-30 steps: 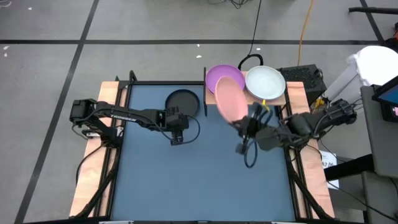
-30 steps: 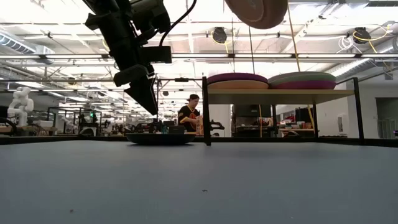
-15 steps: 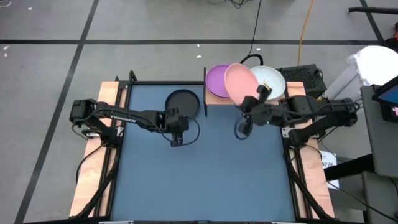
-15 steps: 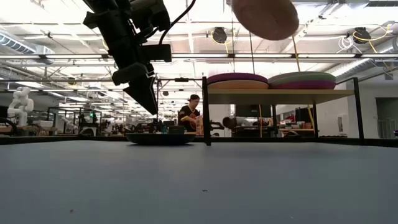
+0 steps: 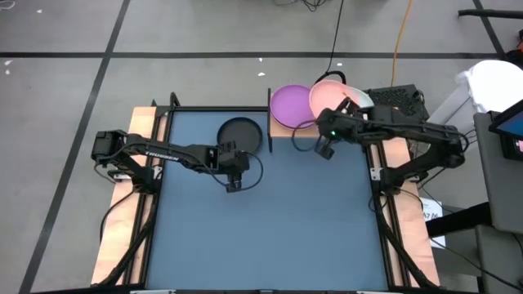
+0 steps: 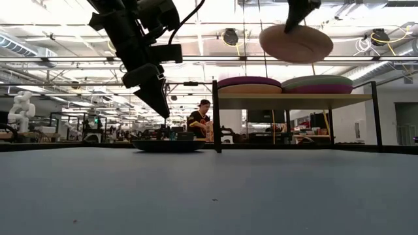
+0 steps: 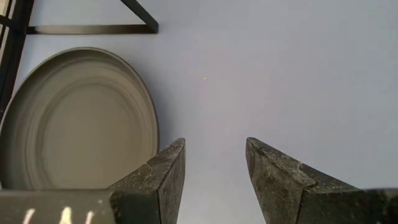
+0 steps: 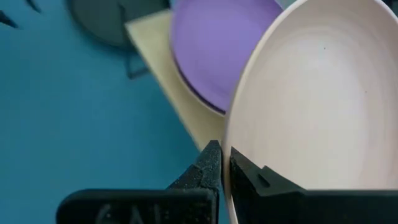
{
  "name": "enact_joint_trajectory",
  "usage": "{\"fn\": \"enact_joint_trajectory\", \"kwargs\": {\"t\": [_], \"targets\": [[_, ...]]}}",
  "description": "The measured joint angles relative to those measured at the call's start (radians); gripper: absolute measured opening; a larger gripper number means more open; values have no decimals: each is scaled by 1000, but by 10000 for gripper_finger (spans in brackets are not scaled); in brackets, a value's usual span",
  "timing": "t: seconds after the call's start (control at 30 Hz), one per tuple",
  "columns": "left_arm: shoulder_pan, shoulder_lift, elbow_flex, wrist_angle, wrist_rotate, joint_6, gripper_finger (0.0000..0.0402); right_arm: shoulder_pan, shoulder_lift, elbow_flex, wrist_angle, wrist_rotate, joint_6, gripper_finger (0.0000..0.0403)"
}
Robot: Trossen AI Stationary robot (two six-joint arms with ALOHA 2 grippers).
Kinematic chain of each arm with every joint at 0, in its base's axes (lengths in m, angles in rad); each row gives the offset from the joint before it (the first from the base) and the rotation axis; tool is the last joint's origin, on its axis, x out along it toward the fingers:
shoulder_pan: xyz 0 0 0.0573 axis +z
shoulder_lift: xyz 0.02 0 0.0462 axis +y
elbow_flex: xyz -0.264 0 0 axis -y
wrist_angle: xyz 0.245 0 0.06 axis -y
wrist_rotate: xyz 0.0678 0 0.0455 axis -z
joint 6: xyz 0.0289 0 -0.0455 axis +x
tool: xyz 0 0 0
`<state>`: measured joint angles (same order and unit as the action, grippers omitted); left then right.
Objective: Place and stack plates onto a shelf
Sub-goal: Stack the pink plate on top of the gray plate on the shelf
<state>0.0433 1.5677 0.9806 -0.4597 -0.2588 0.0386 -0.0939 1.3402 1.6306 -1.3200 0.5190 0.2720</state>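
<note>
1. The worktop (image 5: 270, 220) is nearly bare; one dark plate (image 5: 240, 135) lies flat at its far edge, left of the shelf (image 5: 282, 128), waiting its turn.
2. The shelf carries a purple plate (image 5: 288, 104) and a second stack.
3. The right hand (image 5: 337, 117), pinched shut on the rim of a pink plate (image 5: 327, 95), holds it above that second stack, likely to lower it there.
4. The left hand (image 5: 233, 181) hovers open and empty near the dark plate.

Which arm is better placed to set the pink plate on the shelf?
Right. Its gripper is shut on the pink plate, above the shelf stacks. The left gripper hangs open near the grey plate.
</note>
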Motion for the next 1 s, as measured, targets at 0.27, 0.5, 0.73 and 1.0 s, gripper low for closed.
{"fn": "enact_joint_trajectory", "kwargs": {"t": [0.27, 0.5, 0.73, 1.0], "targets": [[0, 0, 0, 6, 0, -3, 175, -130, 44, 0, -45, -54, -45, 4], [0, 0, 0, 10, 0, -2, 175, -245, 97, 0, -142, -52, -57, 4], [0, 0, 0, 11, 0, -2, 175, -301, 130, -1, -195, -52, -56, 4], [0, 0, 0, 11, 0, -14, 175, -307, 131, -24, -141, -48, -49, 4]]}}
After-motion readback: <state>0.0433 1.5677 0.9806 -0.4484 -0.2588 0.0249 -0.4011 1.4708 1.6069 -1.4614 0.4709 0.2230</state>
